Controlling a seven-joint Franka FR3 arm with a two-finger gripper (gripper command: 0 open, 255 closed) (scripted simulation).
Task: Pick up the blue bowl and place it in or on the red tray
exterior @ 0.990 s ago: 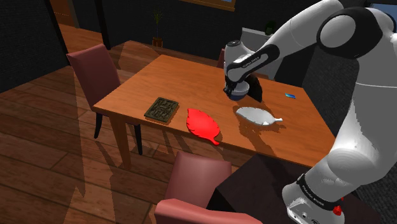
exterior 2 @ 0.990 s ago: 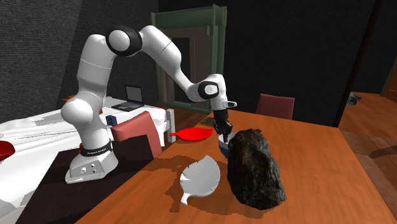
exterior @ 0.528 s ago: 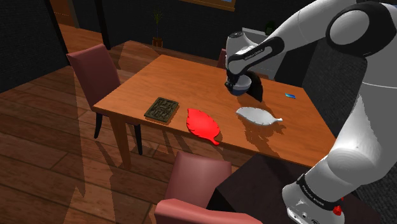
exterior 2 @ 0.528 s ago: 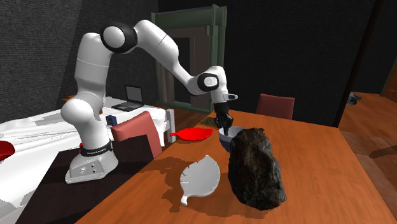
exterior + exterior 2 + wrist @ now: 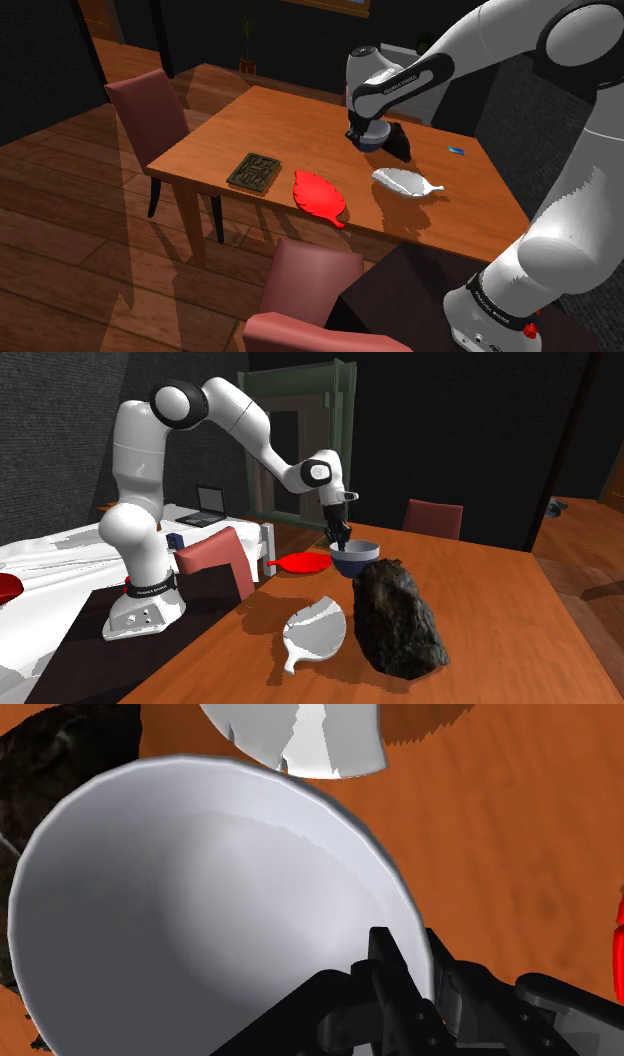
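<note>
Firmly, the gripper (image 5: pixel 408 954) pinches the blue bowl (image 5: pixel 356 560) by its rim, one finger inside, one outside. A dark rock (image 5: pixel 400 617) sits just beside the gripper.

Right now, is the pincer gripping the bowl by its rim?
Yes, in the wrist view the pincer clasps the bowl at its rim, one finger inside, one outside.
</note>
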